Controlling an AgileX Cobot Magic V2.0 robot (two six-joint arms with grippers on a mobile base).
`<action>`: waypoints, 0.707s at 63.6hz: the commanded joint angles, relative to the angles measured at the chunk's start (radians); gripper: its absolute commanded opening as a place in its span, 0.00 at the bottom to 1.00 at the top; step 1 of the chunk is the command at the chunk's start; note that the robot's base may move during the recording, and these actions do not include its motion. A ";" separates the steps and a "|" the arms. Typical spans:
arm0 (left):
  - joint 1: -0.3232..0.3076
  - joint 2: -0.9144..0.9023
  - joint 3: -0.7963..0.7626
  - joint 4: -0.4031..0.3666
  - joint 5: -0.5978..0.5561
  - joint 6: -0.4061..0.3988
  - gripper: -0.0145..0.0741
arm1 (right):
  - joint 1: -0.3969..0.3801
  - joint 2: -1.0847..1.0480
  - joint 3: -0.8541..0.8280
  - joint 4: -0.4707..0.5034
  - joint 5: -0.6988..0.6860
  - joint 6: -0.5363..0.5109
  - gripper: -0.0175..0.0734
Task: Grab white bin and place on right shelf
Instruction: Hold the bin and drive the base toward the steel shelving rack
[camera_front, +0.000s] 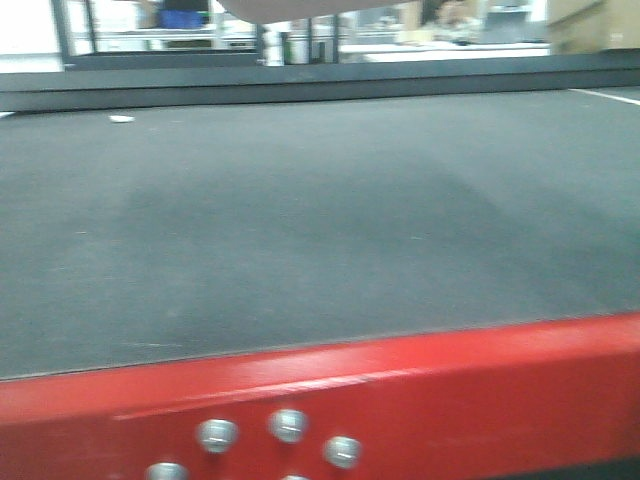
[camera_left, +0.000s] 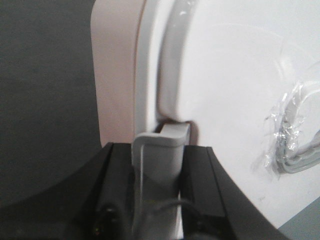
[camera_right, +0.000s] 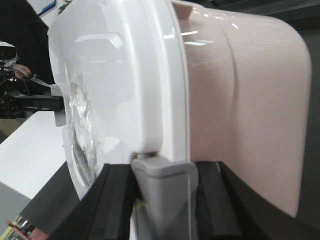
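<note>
Both pincers hold the white bin (camera_left: 225, 75). The left pincer (camera_left: 160, 150) is squeezed onto a grey handle (camera_left: 167, 131) at the edge of the lid. The right pincer (camera_right: 165, 167) is squeezed onto the same kind of handle at the other end. So the bin sits between them, touching both. Grabbing looks done. A red-edged desk (camera_front: 420, 385) is in front. The right shelf is not in sight, so carrying and placing are left.

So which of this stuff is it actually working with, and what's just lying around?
In the job: bin; left tool and right tool, both clamped on it. The shelf isn't in view.
Just lying about: red table; white scrap on it; blue bin far behind.
</note>
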 joint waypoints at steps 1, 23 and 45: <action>-0.071 -0.056 -0.032 -0.181 0.198 0.039 0.02 | 0.044 -0.034 -0.032 0.232 0.210 0.002 0.27; -0.071 -0.056 -0.032 -0.181 0.198 0.039 0.02 | 0.044 -0.034 -0.032 0.232 0.210 0.002 0.27; -0.071 -0.056 -0.032 -0.181 0.198 0.039 0.02 | 0.044 -0.034 -0.032 0.232 0.210 0.002 0.27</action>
